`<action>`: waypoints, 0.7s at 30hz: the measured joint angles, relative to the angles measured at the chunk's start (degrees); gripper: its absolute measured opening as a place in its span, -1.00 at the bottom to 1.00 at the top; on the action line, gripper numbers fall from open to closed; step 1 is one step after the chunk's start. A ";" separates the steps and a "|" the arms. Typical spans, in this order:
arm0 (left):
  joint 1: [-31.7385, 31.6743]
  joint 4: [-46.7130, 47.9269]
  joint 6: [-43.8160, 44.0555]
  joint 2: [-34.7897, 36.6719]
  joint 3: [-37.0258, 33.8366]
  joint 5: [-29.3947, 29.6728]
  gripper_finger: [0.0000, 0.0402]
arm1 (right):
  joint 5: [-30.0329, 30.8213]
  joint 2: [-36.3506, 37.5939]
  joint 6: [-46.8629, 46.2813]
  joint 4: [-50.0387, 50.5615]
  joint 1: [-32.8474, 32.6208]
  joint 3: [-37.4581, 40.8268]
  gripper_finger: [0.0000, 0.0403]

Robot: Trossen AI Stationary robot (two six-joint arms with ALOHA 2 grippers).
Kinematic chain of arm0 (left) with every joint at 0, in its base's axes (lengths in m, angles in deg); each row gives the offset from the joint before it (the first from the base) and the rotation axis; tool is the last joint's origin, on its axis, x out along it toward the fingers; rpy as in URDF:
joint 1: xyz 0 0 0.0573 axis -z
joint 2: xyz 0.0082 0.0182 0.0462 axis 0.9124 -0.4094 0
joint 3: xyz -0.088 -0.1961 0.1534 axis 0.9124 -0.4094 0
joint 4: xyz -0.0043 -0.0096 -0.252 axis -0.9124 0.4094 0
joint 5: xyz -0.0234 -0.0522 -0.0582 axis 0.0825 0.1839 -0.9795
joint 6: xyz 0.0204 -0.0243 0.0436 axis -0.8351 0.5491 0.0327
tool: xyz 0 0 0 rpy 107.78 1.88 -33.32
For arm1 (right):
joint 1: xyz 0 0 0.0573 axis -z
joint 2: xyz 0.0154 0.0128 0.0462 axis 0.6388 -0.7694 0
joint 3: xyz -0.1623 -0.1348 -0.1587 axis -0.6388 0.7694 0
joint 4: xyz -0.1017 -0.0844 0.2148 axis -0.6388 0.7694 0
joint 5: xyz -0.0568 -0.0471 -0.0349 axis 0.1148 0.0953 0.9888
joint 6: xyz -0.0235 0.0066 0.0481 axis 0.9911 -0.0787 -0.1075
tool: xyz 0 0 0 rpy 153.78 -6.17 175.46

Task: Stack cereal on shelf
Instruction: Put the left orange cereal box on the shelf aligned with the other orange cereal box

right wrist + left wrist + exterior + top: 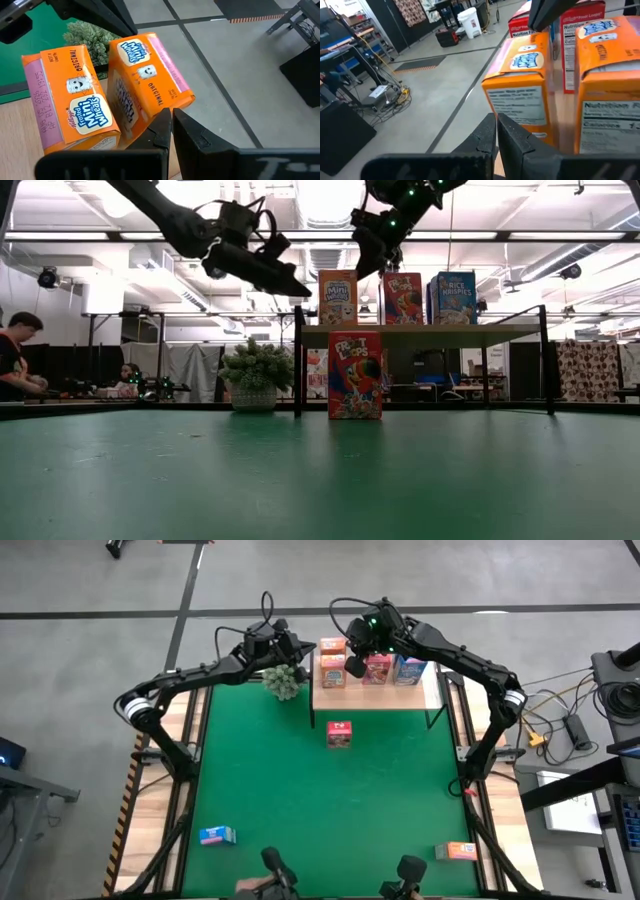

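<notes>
On the wooden shelf stand two orange cereal boxes, the far one and the near one, with a red box and a blue box beside them. The far orange box is turned askew to its neighbour. My left gripper is shut and sits at that box's left side. My right gripper is shut and reaches down at its right side. On the green table, a red box stands upright in front of the shelf. My left gripper's shut fingertips come roughly level from the table's left, at the lower edge of the far orange box's side panel; I cannot tell whether they touch it. My right gripper's shut fingertips slant down from the right at that box's upper edge; touch cannot be told.
A small green plant stands just left of the shelf, under my left arm. A blue box lies flat at the near left of the table and an orange box at the near right. The shelf's black side supports flank the board.
</notes>
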 joint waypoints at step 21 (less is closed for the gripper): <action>2.03 10.33 0.96 3.83 0.00 -5.32 -1.00 | 0.01 4.43 -1.76 8.15 -5.09 0.00 -0.96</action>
